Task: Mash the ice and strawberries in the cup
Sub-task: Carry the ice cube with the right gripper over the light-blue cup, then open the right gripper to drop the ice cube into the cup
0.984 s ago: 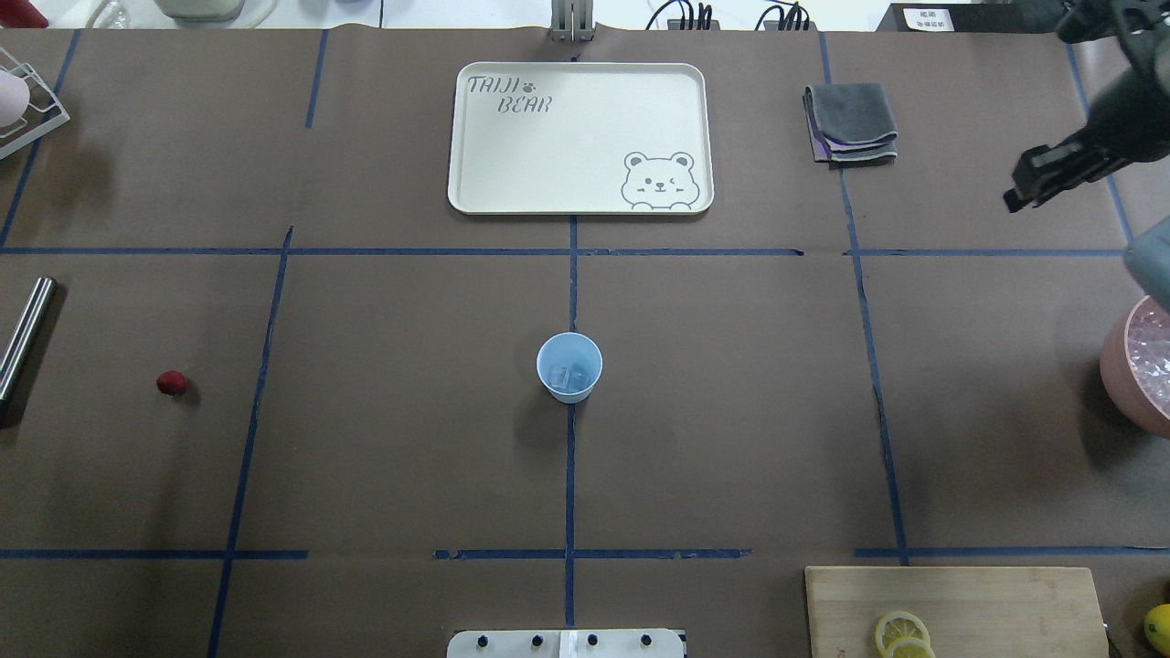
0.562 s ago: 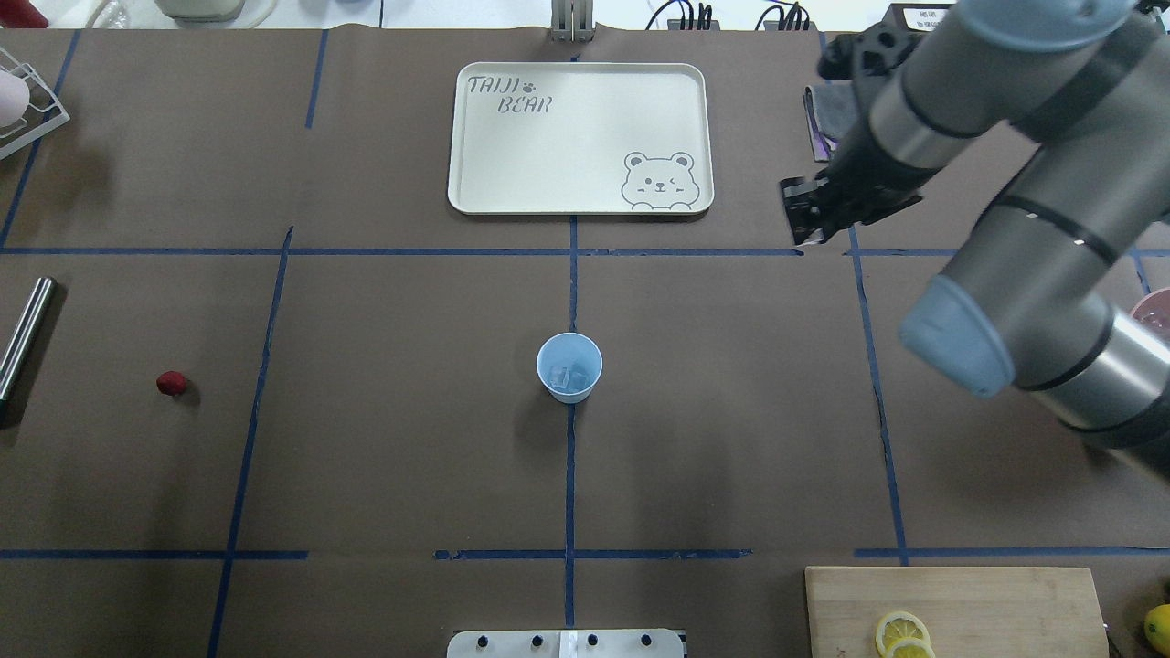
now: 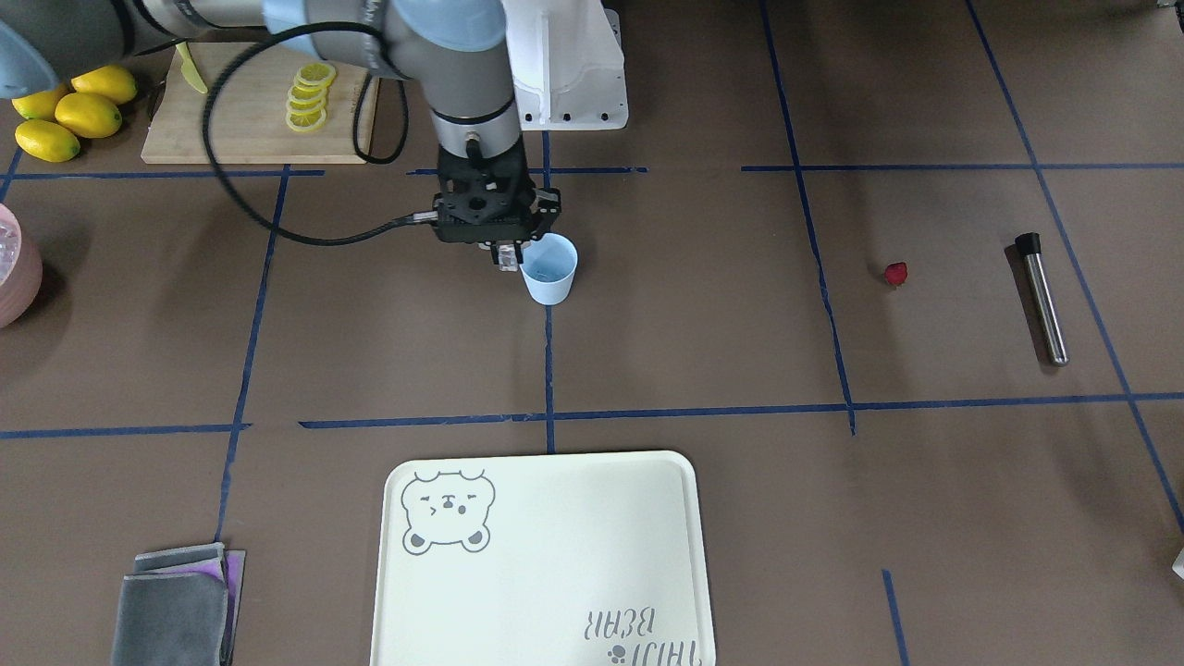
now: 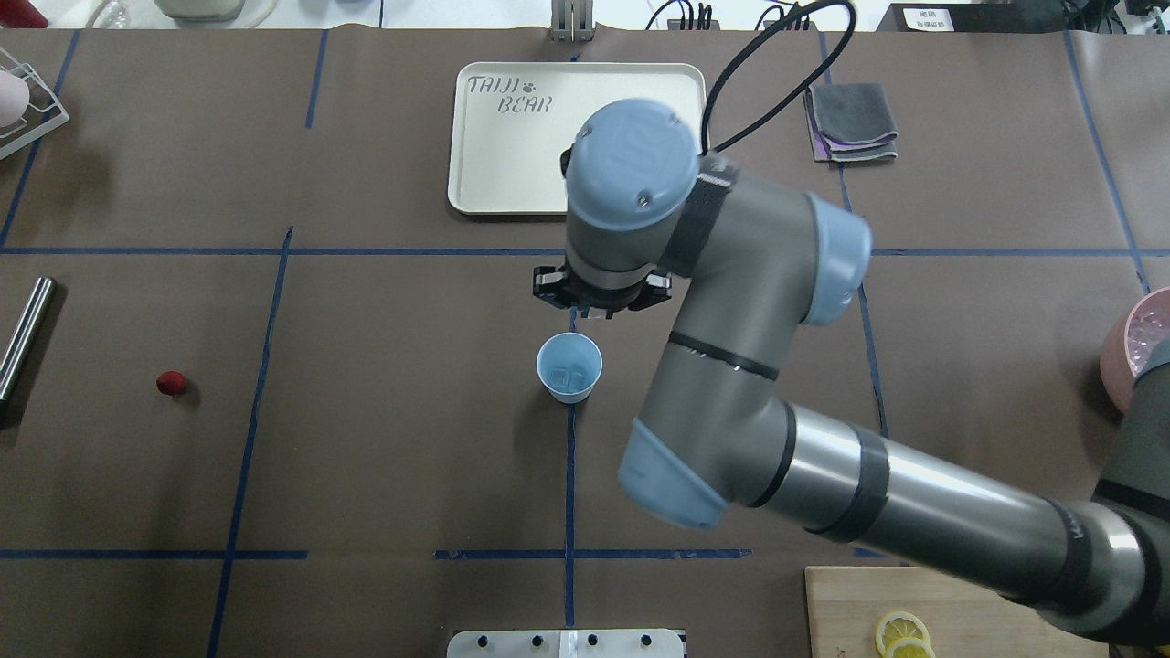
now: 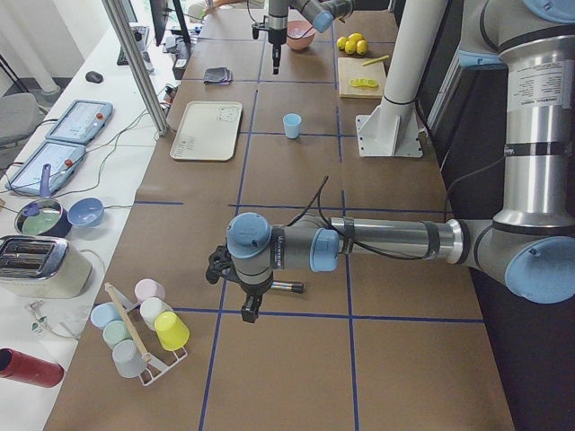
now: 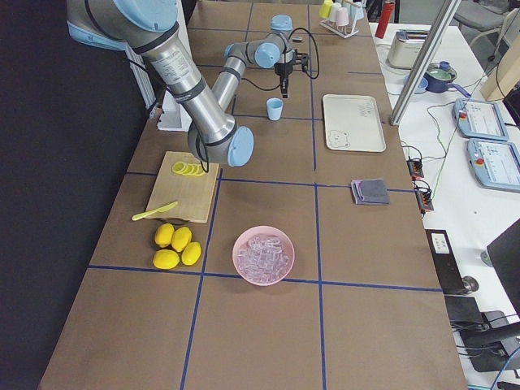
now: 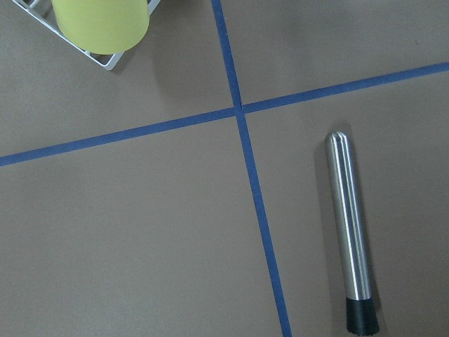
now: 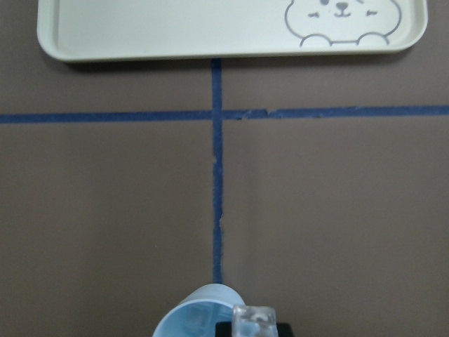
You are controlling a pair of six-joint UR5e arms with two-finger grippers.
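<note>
The light-blue cup [image 4: 569, 366] stands at the table's middle with ice cubes [image 4: 569, 376] inside; it also shows in the front view [image 3: 549, 270]. My right gripper [image 3: 505, 259] hangs right beside the cup's rim, shut on a clear ice cube [image 8: 254, 321] that shows over the cup [image 8: 200, 321] in the right wrist view. The strawberry [image 4: 170, 383] lies alone on the table far left. My left gripper [image 5: 251, 310] hovers at the left end of the table; I cannot tell whether it is open or shut.
A steel muddler [image 7: 349, 235] lies below the left wrist, beyond the strawberry [image 3: 894, 273]. The pink bowl of ice [image 6: 263, 255] is at the far right. A cream tray [image 4: 512, 164], a grey cloth [image 4: 850, 123], a board with lemon slices [image 3: 259, 111] and a cup rack [image 5: 144, 323] ring the table.
My right arm has swung from the far right edge across to the table's middle and now hangs at the cup. Cup and strawberry have not moved.
</note>
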